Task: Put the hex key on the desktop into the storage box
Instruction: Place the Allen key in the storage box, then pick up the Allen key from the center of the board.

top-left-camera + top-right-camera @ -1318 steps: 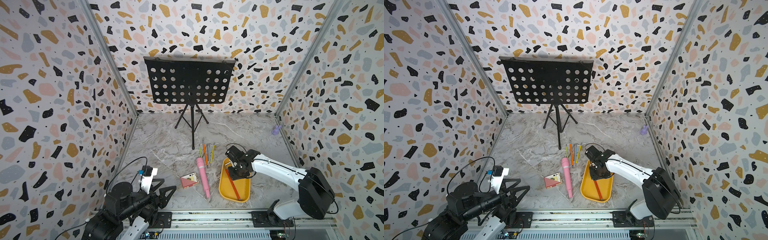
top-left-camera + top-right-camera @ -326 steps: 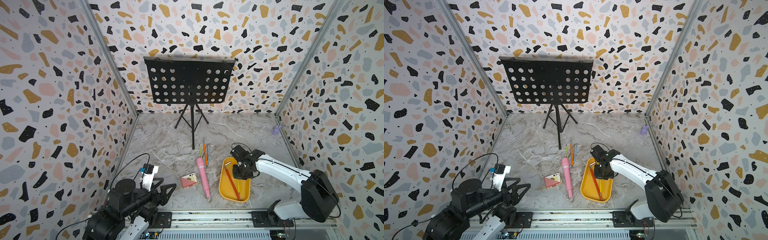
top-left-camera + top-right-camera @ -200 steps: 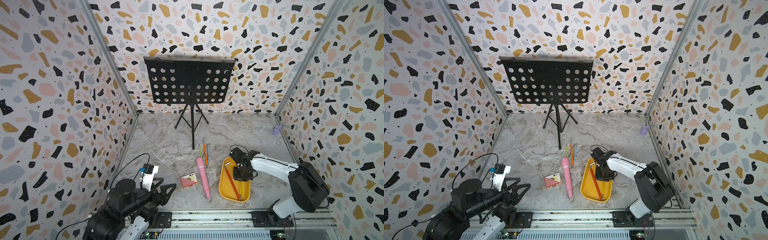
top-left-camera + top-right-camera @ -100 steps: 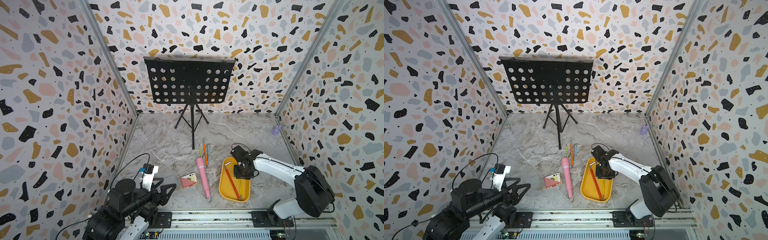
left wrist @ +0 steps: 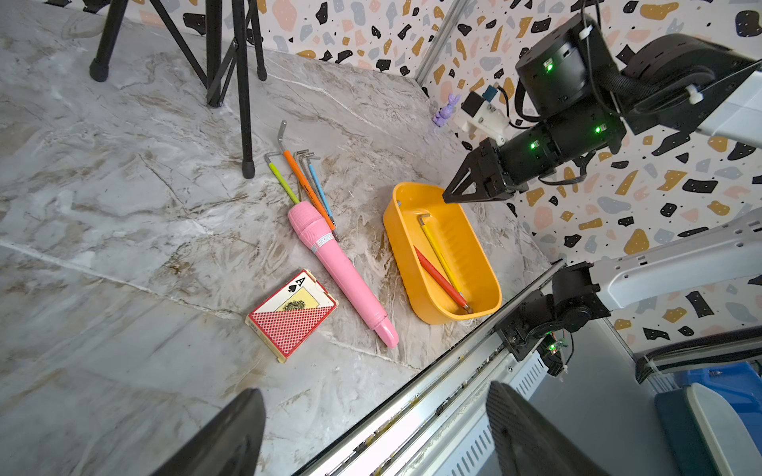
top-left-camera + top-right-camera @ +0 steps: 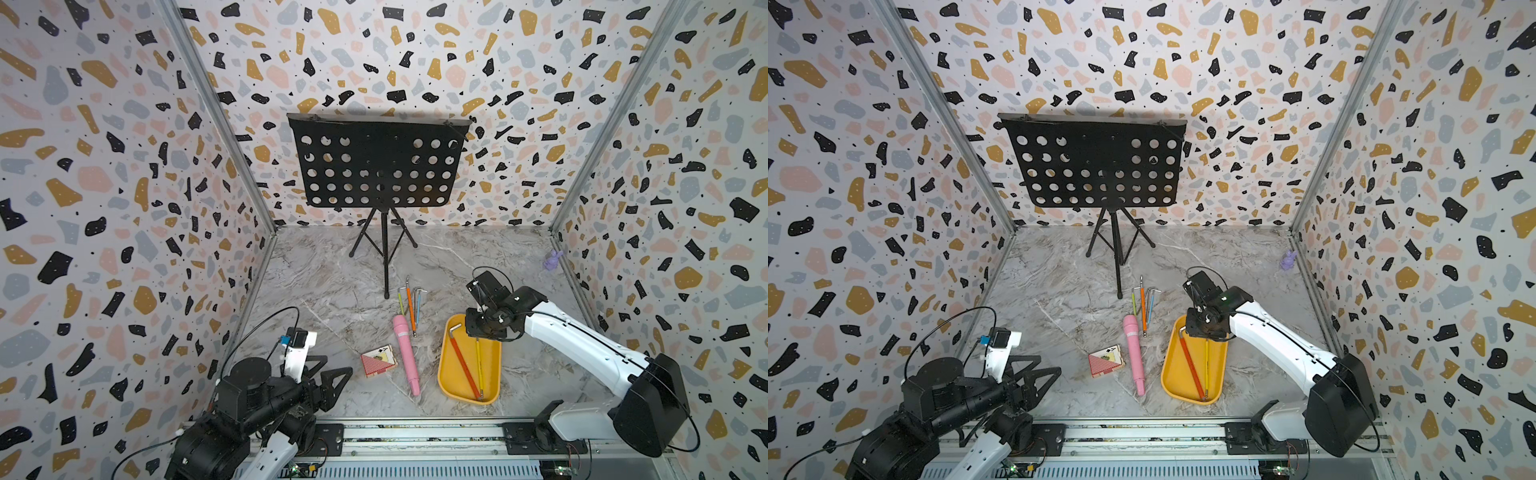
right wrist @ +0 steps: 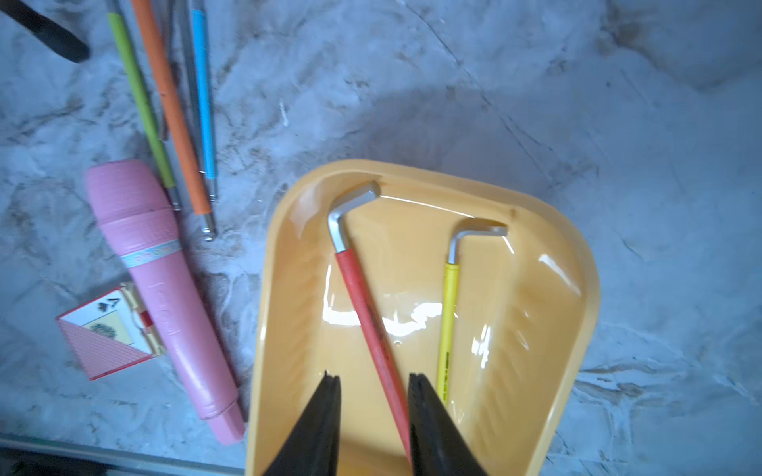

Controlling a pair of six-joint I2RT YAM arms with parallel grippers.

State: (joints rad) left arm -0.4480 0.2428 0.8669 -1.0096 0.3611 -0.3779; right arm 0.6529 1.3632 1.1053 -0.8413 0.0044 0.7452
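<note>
Placement of hex keys: yellow-sleeved hex key (image 7: 447, 329) and red-sleeved hex key (image 7: 365, 305) lie inside the shallow yellow-orange plastic storage box (image 7: 577, 263). Above its far end hovers the right gripper (image 7: 374, 381), black fingers (image 7: 317, 424) parted, gripping nothing. On the grey marble-patterned desktop (image 7: 536, 103), green-sleeved key (image 7: 140, 94), orange-sleeved key (image 7: 169, 94), grey key (image 7: 187, 82) and blue-sleeved key (image 7: 204, 94) lie beside the pink plastic stick (image 7: 165, 288). The left gripper (image 5: 375, 391) stands spread wide, empty.

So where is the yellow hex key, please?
In both top views the yellow hex key lies in the storage box, right of the red hex key.
</note>
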